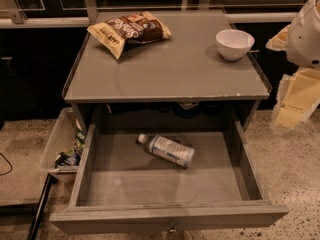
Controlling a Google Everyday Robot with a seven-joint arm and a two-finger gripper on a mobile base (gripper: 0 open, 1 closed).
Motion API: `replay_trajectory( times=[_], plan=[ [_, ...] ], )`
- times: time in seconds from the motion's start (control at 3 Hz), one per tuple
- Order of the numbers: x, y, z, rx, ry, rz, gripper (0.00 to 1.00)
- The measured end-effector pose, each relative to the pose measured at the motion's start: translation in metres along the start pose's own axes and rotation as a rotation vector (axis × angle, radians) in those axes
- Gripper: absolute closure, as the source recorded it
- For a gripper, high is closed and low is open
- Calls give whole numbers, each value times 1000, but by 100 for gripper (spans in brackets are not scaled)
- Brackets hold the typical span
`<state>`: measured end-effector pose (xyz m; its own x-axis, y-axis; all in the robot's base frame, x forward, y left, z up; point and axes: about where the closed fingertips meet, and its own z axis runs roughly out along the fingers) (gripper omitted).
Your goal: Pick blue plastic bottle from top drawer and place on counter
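Note:
The blue plastic bottle [166, 150] lies on its side in the middle of the open top drawer [165, 216], white cap pointing back left. The drawer is pulled fully out below the counter [170, 66]. My gripper [293, 101] hangs at the right edge of the view, beside the counter's right front corner, above the floor. It is well to the right of the bottle and higher than it, and holds nothing that I can see. The white arm housing [307, 31] sits above it.
A chip bag [130, 30] lies at the counter's back left. A white bowl [234, 44] stands at the back right. A pale plastic bin [60, 144] with packets stands on the floor left of the drawer. Dark cabinets run behind.

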<state>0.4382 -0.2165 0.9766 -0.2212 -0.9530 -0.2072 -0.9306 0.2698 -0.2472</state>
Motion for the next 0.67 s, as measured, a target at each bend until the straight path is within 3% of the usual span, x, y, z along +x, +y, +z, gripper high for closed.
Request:
replay_trajectory(
  times=[0.67],
  plan=[
    [4, 1, 8, 20, 12, 7, 0]
  ],
)
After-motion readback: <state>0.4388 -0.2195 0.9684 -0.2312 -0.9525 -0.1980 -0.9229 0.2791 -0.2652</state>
